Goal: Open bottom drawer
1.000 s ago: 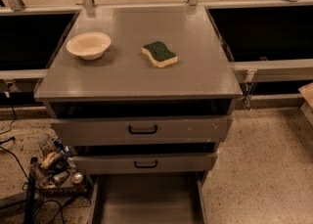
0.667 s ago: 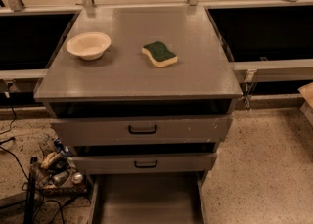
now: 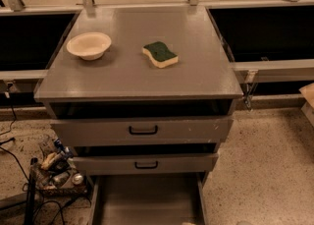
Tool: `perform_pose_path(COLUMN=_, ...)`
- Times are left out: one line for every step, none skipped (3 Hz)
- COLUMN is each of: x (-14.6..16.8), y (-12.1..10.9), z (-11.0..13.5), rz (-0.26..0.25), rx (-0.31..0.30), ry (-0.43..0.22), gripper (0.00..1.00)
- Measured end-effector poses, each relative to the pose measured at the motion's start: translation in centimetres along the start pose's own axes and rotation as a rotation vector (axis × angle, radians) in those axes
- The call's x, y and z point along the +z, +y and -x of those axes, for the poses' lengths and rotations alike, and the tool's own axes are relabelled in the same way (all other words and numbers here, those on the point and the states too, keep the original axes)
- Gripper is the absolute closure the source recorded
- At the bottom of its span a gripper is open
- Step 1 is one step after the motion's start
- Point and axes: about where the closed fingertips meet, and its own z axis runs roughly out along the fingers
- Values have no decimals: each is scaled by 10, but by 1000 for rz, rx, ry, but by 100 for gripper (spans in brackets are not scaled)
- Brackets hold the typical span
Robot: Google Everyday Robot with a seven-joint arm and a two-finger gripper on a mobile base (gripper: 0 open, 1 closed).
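Gripper off-frame; bottom drawer (image 3: 147, 198) out frontward

The gripper — with all the robot's body — lies outside the camera view.

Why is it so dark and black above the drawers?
Camera view: the cabinet top overhangs, shading the gaps above the top drawer front and the middle drawer front; the pulled-out bottom drawer catches dull light; the pincer is out of view.
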Motion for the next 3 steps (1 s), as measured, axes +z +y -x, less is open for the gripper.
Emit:
perform_pose_path(x=6, y=-5, z=4, rz=-13, rx=-1, ry=9, gripper=0)
perform_pose_path(x=17, y=-17, z=1, rz=-12, rx=27, ry=21, gripper=0)
perform_pose_path(x=29, y=-30, z=-7, rz=-7, rx=61, ry=39, gripper=0)
